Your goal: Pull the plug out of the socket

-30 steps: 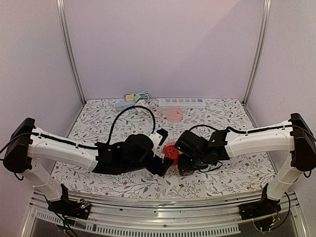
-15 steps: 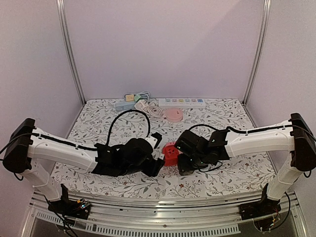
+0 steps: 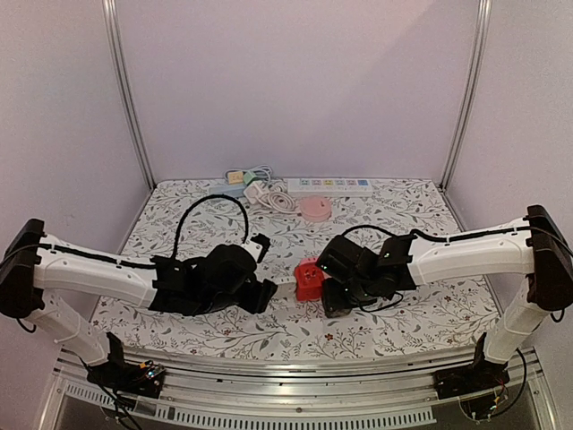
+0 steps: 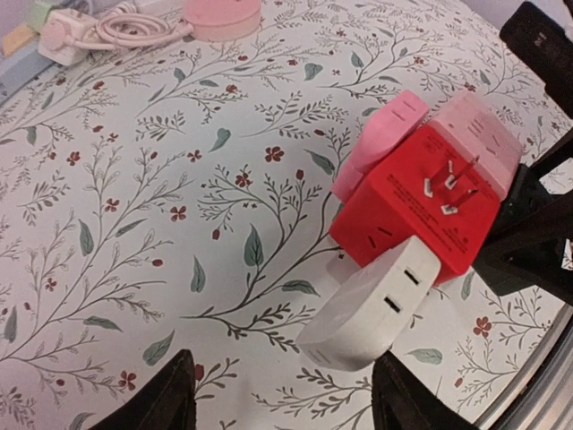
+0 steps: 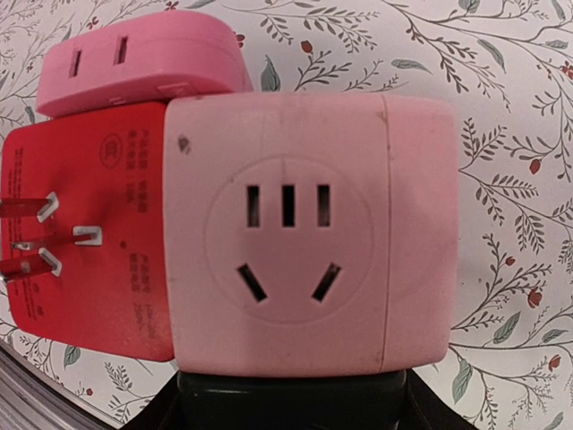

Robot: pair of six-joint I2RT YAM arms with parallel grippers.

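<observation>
The socket is a red cube (image 3: 309, 278) with pale pink socket faces, one filling the right wrist view (image 5: 286, 260), and bare metal prongs on its red side (image 4: 448, 188). A white plug (image 4: 372, 309) sits against the cube's lower side, slanted; I cannot tell whether its pins are seated. My right gripper (image 3: 333, 291) is shut on the cube from the right, with its jaws under the pink face (image 5: 291, 394). My left gripper (image 3: 260, 296) is open and empty, its dark fingertips (image 4: 152, 399) spread wide and just short of the white plug.
At the back of the flowered table are a white power strip (image 3: 328, 185), a round pink object (image 3: 315, 208), a coiled white cable with a plug (image 3: 264, 194) and a small blue-green item (image 3: 235, 179). A black cable loops over my left arm (image 3: 210, 210).
My left gripper has drawn back to the left, away from the red cube, and now stands open. The right gripper and the cube have stayed in place.
</observation>
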